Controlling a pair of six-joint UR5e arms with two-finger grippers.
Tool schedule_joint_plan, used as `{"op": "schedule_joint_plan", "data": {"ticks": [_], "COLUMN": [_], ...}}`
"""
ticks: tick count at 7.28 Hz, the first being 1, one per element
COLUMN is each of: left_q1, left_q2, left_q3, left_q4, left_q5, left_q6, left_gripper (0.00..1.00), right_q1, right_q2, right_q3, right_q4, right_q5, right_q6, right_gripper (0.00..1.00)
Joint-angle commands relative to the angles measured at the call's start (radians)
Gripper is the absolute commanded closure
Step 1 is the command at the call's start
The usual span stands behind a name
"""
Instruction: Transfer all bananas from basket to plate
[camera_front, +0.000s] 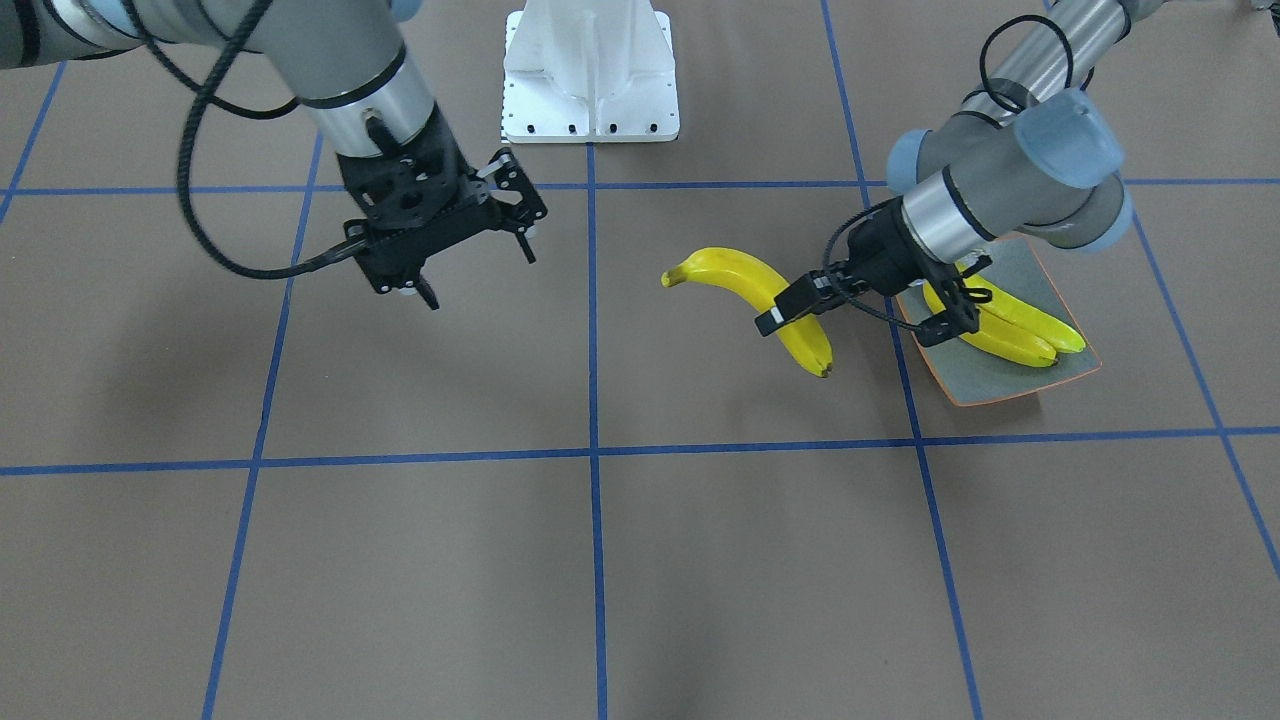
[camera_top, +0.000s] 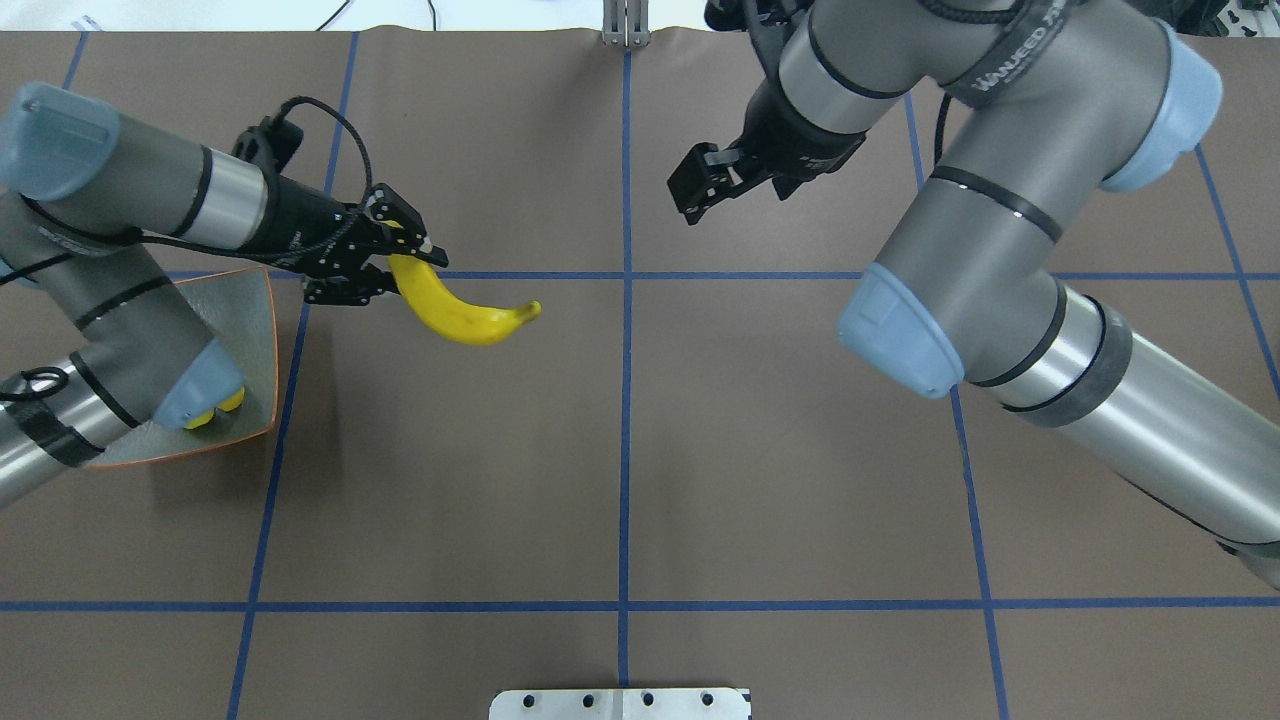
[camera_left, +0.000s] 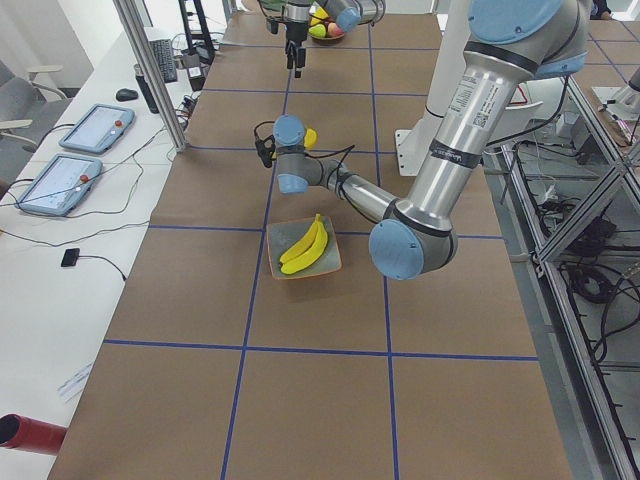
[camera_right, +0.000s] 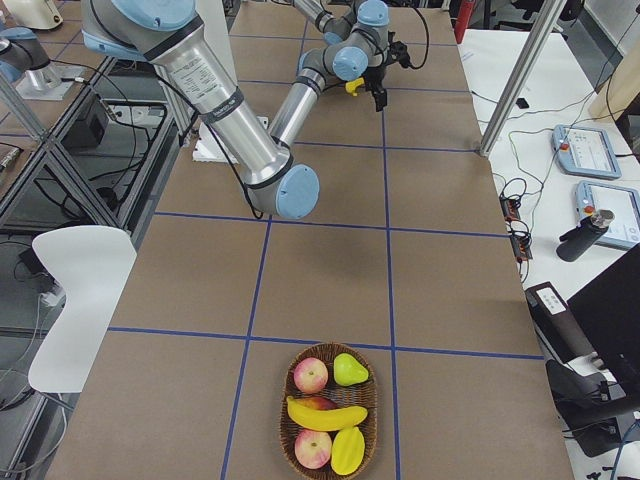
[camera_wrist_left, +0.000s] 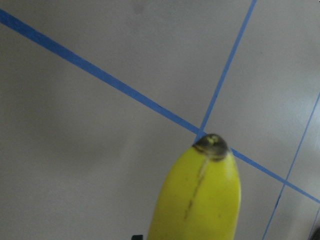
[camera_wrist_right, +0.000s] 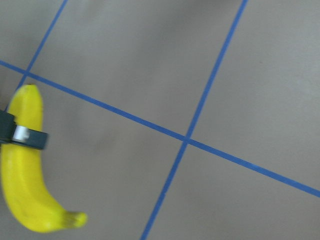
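My left gripper (camera_front: 800, 305) is shut on a yellow banana (camera_front: 745, 275) and holds it above the table, just beside the plate (camera_front: 1025, 262). The held banana also shows in the overhead view (camera_top: 460, 315) and both wrist views (camera_wrist_left: 200, 195) (camera_wrist_right: 25, 180). The grey-blue plate with its orange rim (camera_top: 250, 320) holds two bananas (camera_front: 1010, 325). My right gripper (camera_front: 480, 278) is open and empty, hanging over the table's middle (camera_top: 695, 190). One more banana (camera_right: 325, 413) lies in the basket (camera_right: 292, 440).
The wicker basket stands at the table's right end and also holds apples (camera_right: 311, 374), a pear (camera_right: 349, 369) and other fruit. A white mount plate (camera_front: 590, 75) sits at the robot's base. Blue tape lines cross the brown table.
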Motion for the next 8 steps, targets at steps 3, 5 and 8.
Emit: {"op": "schedule_joint_plan", "data": {"ticks": [3, 5, 8], "left_q1": [-0.133, -0.198, -0.209], "left_q2": [0.147, 0.149, 0.162], "left_q3": [0.048, 0.108, 0.172], "left_q4": [0.007, -0.001, -0.002], "left_q5": [-0.09, -0.151, -0.158], "left_q6": [0.253, 0.311, 0.344], "left_gripper": [1.0, 1.0, 1.0], "right_q1": [0.049, 0.051, 0.049], "right_q2": [-0.059, -0.062, -0.061], "right_q3": [-0.007, -0.014, -0.013], "right_q4": [0.0, 0.0, 0.002], "right_q5": [0.018, 0.015, 0.015], "right_q6": [-0.041, -0.045, -0.043], "right_gripper": [0.01, 0.01, 0.01]}}
